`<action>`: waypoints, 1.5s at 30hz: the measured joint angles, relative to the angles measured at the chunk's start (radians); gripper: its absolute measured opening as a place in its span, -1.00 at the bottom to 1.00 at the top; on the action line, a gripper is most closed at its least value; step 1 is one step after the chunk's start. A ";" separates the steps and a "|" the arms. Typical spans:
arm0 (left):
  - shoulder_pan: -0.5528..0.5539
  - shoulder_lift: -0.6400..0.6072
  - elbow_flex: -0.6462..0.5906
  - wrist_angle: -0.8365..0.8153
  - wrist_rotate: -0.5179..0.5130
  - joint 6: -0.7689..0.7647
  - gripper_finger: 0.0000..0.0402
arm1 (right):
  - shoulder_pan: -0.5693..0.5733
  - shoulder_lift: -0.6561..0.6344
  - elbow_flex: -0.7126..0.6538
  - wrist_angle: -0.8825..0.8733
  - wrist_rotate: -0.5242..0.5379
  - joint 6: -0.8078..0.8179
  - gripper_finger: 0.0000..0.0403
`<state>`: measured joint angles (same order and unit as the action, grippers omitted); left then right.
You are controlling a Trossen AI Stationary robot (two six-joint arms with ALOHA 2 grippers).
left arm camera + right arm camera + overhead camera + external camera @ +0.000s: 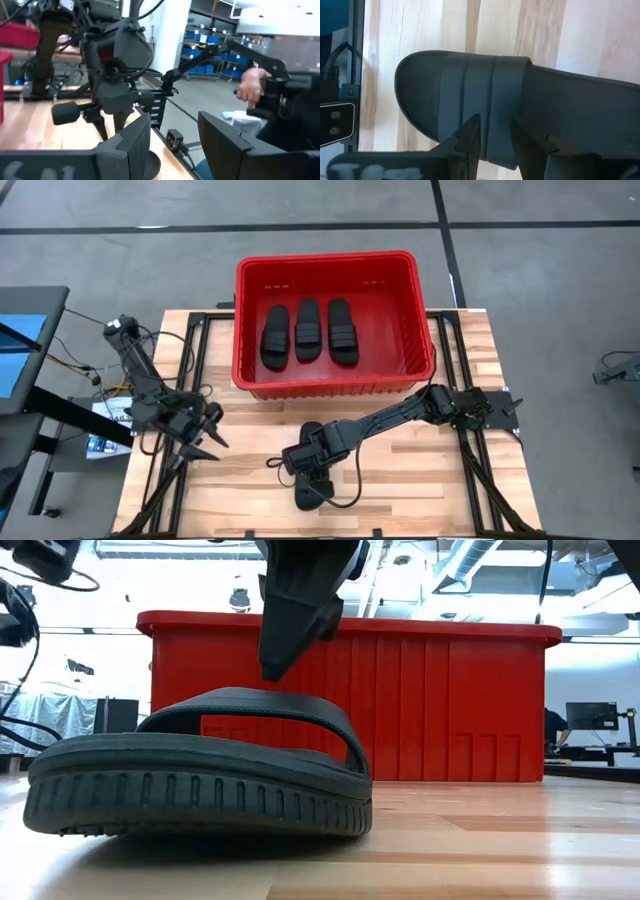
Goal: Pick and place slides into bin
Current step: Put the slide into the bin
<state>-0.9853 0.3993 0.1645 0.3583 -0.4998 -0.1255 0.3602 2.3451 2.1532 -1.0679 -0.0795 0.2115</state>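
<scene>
Overhead, the red bin (334, 320) sits at the table's (420, 480) twelve o'clock edge, and three black slides (308, 331) lie side by side on its floor, toes pointing toward six. A fourth slide (311, 489) rests flat on the wood at about six o'clock from the bin, well apart from it. The right gripper (303, 463) hangs directly over this slide, its arm reaching in from the three o'clock side. From the right wrist view, the two fingers (470, 137) stand slightly parted, straddling the ribbed strap (490, 100) of the slide without closing on it; nothing is grasped. At table height, one fingertip (272, 668) points down just above the strap's arch, with the sole (200, 795) flat on the boards and the bin wall behind. The left gripper (200, 442) waits at the table's nine o'clock side, its fingers spread and empty.
</scene>
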 joint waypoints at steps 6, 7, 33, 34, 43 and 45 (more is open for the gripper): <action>-0.103 -0.178 -0.089 -0.092 -0.186 0.039 -0.22 | 0.019 0.000 0.000 -0.001 -0.002 0.000 -0.52; -0.115 -0.209 -0.106 -0.103 -0.207 0.045 -0.22 | 0.021 0.000 0.000 -0.001 -0.002 0.000 -0.52; -0.175 -0.380 -0.154 -0.269 -0.234 0.066 -0.22 | -0.023 0.000 0.000 -0.026 -0.006 -0.010 -0.52; -0.175 -0.380 -0.154 -0.269 -0.234 0.066 -0.22 | -0.024 0.000 0.000 -0.026 -0.012 -0.010 -0.52; -0.175 -0.380 -0.154 -0.269 -0.234 0.064 -0.22 | -0.026 -0.004 -0.097 0.067 -0.082 -0.009 -0.52; -0.175 -0.380 -0.154 -0.269 -0.234 0.063 -0.22 | -0.028 -0.002 -0.116 0.088 -0.094 -0.004 -0.52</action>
<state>-1.1599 0.0196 0.0101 0.0891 -0.7341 -0.0620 0.3325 2.3428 2.0374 -0.9804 -0.1731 0.2076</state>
